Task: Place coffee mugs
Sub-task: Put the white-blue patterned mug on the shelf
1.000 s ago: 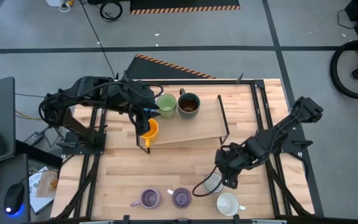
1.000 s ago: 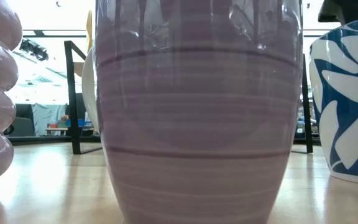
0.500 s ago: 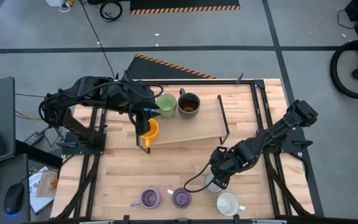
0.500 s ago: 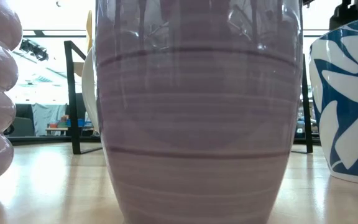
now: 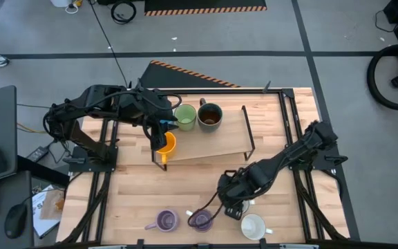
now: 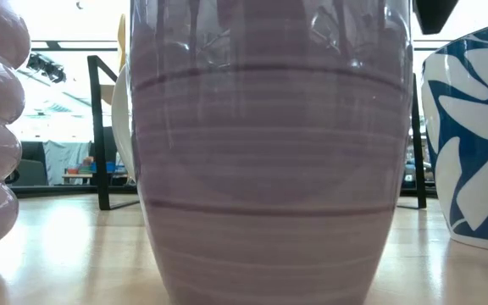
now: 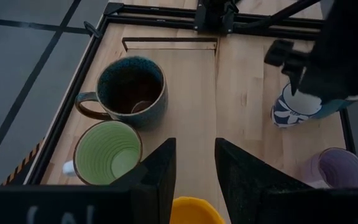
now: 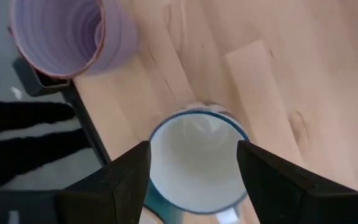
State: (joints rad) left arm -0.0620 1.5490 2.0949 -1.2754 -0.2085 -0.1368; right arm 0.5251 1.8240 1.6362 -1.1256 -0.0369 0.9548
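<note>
Low view blocked by a purple mug (image 6: 269, 161) up close; blue-patterned white mug (image 6: 473, 135) cut off at the edge. Right gripper (image 5: 232, 206) covers that mug from above.

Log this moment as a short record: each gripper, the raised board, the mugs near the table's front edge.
left gripper: over the orange mug, fingers part open well above it
right gripper: open, straddling the blue-and-white mug
raised board: holds green mug, dark brown mug
front edge: two purple mugs, white mug
</note>
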